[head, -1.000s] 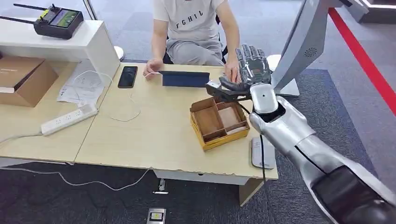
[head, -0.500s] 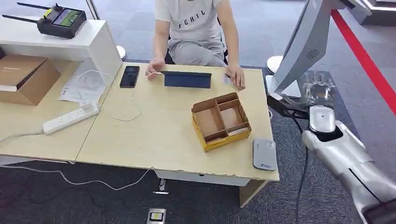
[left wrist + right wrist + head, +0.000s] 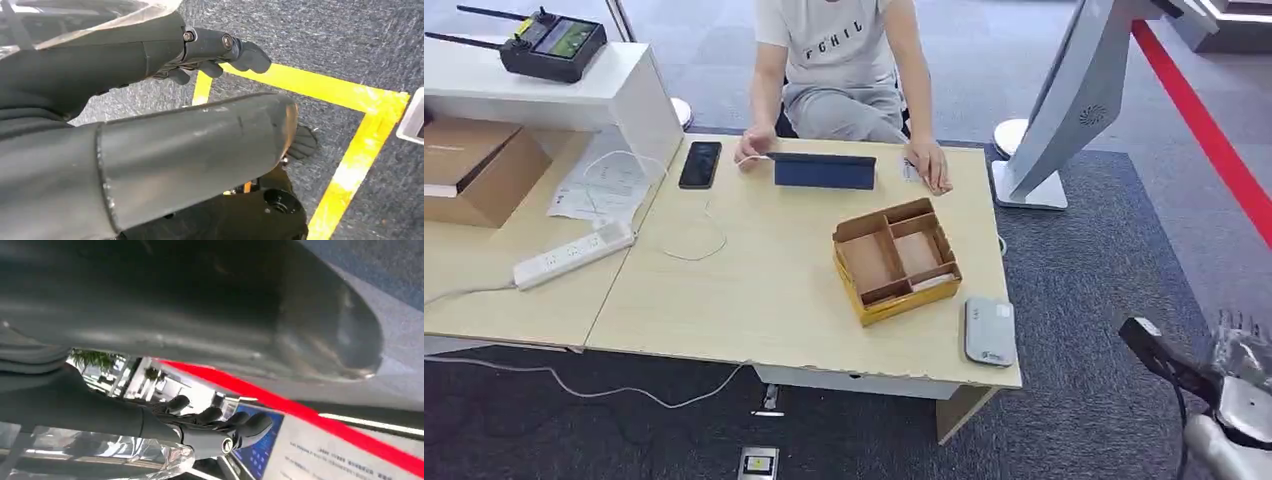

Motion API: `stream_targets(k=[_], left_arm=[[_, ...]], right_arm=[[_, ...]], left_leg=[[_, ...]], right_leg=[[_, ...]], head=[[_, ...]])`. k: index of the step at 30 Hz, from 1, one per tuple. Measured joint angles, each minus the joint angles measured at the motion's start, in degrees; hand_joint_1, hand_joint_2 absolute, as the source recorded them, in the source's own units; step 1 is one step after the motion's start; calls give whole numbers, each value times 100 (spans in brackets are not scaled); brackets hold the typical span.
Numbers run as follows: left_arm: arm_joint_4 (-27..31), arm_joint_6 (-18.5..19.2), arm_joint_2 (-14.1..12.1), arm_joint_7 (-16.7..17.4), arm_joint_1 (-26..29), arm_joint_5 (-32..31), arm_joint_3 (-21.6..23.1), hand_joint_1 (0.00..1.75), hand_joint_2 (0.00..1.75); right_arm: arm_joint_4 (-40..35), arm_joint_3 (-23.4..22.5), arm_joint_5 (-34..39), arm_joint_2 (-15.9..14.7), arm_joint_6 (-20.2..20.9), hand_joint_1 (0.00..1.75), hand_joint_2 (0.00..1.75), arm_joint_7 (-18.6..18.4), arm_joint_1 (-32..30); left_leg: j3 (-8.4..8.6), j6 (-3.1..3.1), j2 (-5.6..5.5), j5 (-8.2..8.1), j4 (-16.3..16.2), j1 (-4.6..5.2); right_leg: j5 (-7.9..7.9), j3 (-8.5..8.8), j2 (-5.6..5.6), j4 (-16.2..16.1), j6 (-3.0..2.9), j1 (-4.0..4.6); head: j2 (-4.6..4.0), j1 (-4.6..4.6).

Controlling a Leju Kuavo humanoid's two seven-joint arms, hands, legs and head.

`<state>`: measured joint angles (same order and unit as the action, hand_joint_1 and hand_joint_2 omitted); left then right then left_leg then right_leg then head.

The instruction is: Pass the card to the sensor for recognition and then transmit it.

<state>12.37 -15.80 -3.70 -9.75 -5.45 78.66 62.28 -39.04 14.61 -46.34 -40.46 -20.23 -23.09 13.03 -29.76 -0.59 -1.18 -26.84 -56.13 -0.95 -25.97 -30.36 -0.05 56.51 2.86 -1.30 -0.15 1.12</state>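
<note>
While low beside the table [image 3: 724, 300], right hand [image 3: 1239, 350] empty, fingers apart | left hand [image 3: 220, 50] empty, fingers apart

Right hand [image 3: 1242, 352]: silvery-grey, blurred in head view, black cable running up to black boxy part beside it; rounded silver wrist shell below. In right wrist view, right hand [image 3: 200, 425] showed dark grey fingers [image 3: 250, 424] with round silver screw at knuckle, clear plastic wrap near base, thick grey thumb cover. Left hand [image 3: 150, 125]: thick matte-grey thumb with scuffed, rounded tip; dark fingers [image 3: 245, 52] with small screws at pivots; clear plastic film over back.
</note>
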Motion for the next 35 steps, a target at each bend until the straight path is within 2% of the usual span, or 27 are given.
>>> stream_targets(k=[5, 11, 15, 19, 21, 23, 24, 27, 29, 30, 31, 32, 35], left_arm=[[0, -88, 101, -4, -21, 90, -103, 0, 0], [-4, -289, 151, 317, -33, 18, -162, 0, 0], [-7, -415, 151, 428, -42, 0, -199, 0, 0], [-7, -490, 151, 385, -54, 22, -208, 0, 0], [-4, -512, 151, 323, -56, 40, -215, 0, 0], [-4, -509, 151, 240, -56, 62, -228, 0, 0], [-4, -481, 151, 223, -58, 64, -237, 0, 0], [-4, -444, 129, 170, -58, 38, -239, 0, 0], [-4, -418, 123, 124, -59, 18, -239, 0, 0], [-2, -372, 103, -11, -60, -4, -239, 0, 0], [-2, -341, 90, -105, -60, -6, -239, 0, 0], [-2, -310, 81, -204, -61, -6, -237, 0, 0], [4, -162, 40, -442, -55, 9, -239, 0, 0]], right_arm=[[513, -559, -66, 438, -252, 0, 0, 421, -365], [1347, -1087, 166, 1163, -927, 0, 0, 971, -793], [1727, -1339, 282, 1561, -1004, 0, 0, 1301, -920], [1983, -1459, 569, 1924, -809, 0, 0, 1419, -957], [2084, -1606, 1088, 2119, -722, 0, 0, 1601, -956], [2197, -1936, 2225, 2364, -674, 0, 0, 2078, -949], [2239, -2126, 2691, 2470, -674, 0, 0, 2195, -937], [2366, -2569, 3256, 2781, -666, 0, 0, 2279, -907], [2418, -2741, 3338, 2906, -606, 0, 0, 2333, -898], [2494, -2969, 3475, 3117, -327, 0, 0, 2481, -881], [2538, -3117, 3550, 3227, -60, 0, 0, 2580, -866], [2567, -3254, 3615, 3273, 138, 0, 0, 2694, -857], [2628, -3586, 3726, 3383, 379, 0, 0, 2998, -815]], left_leg=[[2, -2, 15, -1, 1, 0], [2, -7, 16, -5, 1, -9], [4, -8, 18, -6, 2, -13], [4, -9, 20, -5, 3, -15], [5, -9, 20, -5, 3, -15], [5, -9, 20, -5, 3, -16], [5, -9, 20, -5, 4, -16], [6, -10, 20, -5, 4, -20], [7, -10, 20, -5, 4, -19], [8, -10, 21, -5, 4, -20], [9, -10, 21, -5, 4, -19], [8, -10, 21, -4, 4, -17], [8, -11, 21, -4, 4, -18]], right_leg=[[0, -9, 14, 2, -1, 0], [-9, -10, 14, 6, -14, 8], [-10, -10, 16, 6, -15, 13], [-11, -10, 17, 7, -16, 15], [-11, -8, 17, 7, -16, 15], [-11, -7, 17, 7, -16, 16], [-11, -6, 17, 8, -17, 15], [-11, -4, 18, 8, -17, 20], [-11, -5, 21, 8, -17, 19], [-11, -6, 22, 8, -18, 20], [-11, -6, 22, 8, -18, 19], [-11, -6, 21, 8, -18, 17], [-11, -4, 21, 9, -18, 19]], head=[[0, -5], [0, 0], [0, -2], [0, -7], [0, -5], [0, 0], [0, -7], [0, 8], [0, -5], [0, -11], [0, 9], [0, -13], [0, -2]])
